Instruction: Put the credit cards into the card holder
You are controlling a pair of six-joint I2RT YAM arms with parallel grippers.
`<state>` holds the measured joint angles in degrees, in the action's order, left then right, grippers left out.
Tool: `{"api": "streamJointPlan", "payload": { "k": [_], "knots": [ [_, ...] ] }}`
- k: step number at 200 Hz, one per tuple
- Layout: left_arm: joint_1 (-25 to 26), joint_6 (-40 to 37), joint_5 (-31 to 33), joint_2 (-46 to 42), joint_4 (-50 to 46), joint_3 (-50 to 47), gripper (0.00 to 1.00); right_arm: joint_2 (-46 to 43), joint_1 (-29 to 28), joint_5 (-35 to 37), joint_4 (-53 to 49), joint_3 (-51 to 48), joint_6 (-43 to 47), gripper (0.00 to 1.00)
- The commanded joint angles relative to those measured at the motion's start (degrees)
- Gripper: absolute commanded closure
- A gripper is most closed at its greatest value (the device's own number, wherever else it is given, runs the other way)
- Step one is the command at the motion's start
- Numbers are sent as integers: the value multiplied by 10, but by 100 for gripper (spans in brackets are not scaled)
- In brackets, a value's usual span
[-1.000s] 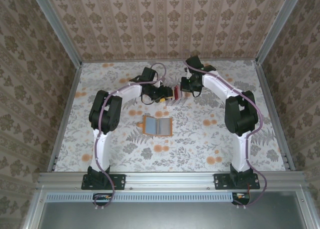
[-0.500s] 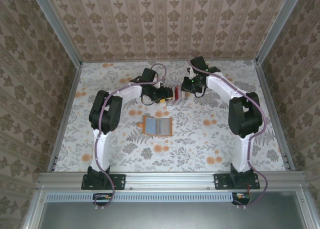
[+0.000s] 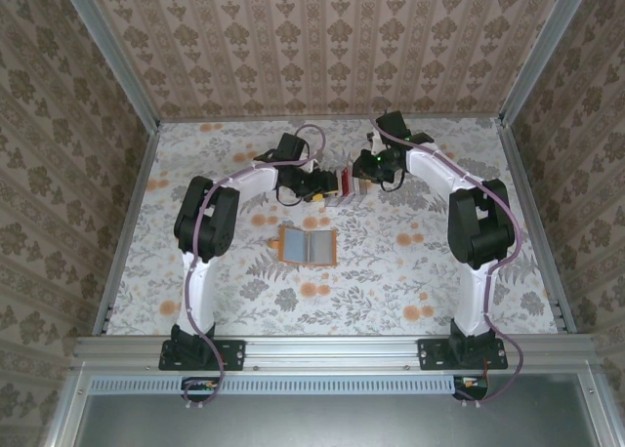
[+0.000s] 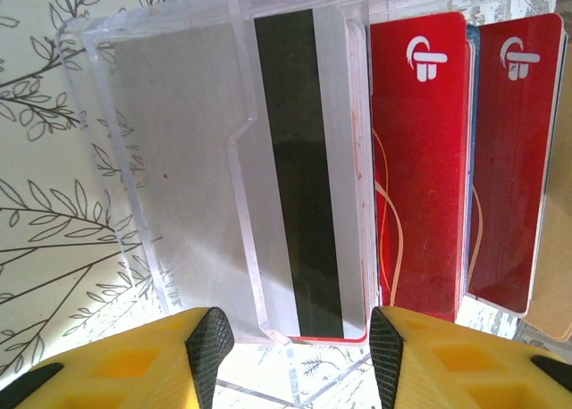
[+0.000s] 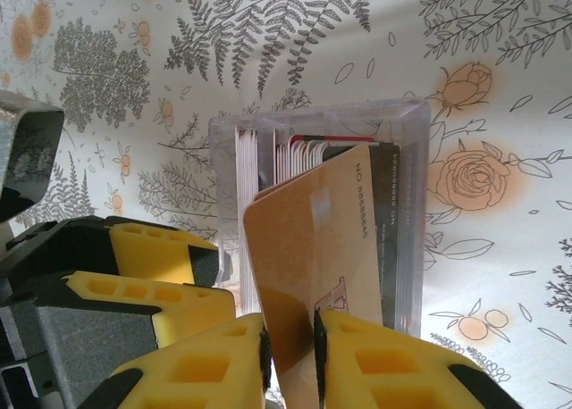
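Top external view shows little movement over the last second. The right arm's elbow has swung slightly toward the right edge of the surface and its wrist has drawn slightly away from the clear rack (image 3: 347, 184). That rack stands toward the far edge, about midway between the left and right edges. The left arm has not shifted, and neither has the card holder (image 3: 308, 244). It lies opened flat near the middle of the surface, well apart from the rack on the near side, with no card visible on its grey-blue inside. From the right wrist, the right tool (image 5: 290, 345) has its fingers parted around a tan card's near end. The card is tilted, with its far end over the rack's slots, and I cannot tell whether that edge has left the rack. The left tool (image 4: 302, 338) is spread, its tips flanking the rack's end wall. Whether they press on it is unclear. Behind that wall sit a striped card (image 4: 299, 177) and red cards (image 4: 420, 159). The task looks barely begun: one card is between parted fingers and none is stowed. That card probably has to come free of the rack before it can go to the holder.
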<state>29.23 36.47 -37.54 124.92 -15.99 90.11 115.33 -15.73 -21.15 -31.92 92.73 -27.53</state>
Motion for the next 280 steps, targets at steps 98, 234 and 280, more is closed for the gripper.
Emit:
{"api": "streamJointPlan", "payload": {
  "k": [98,234,280],
  "knots": [
    [8,9,-5,-12,7,-5,50,-31,7,-35,29,-15,-15,79],
    [12,9,-6,-21,-1,3,50,-79,24,4,-22,-14,22,97],
    [9,-3,1,-44,-27,18,48,-115,33,12,-34,-26,30,98]
  ]
}}
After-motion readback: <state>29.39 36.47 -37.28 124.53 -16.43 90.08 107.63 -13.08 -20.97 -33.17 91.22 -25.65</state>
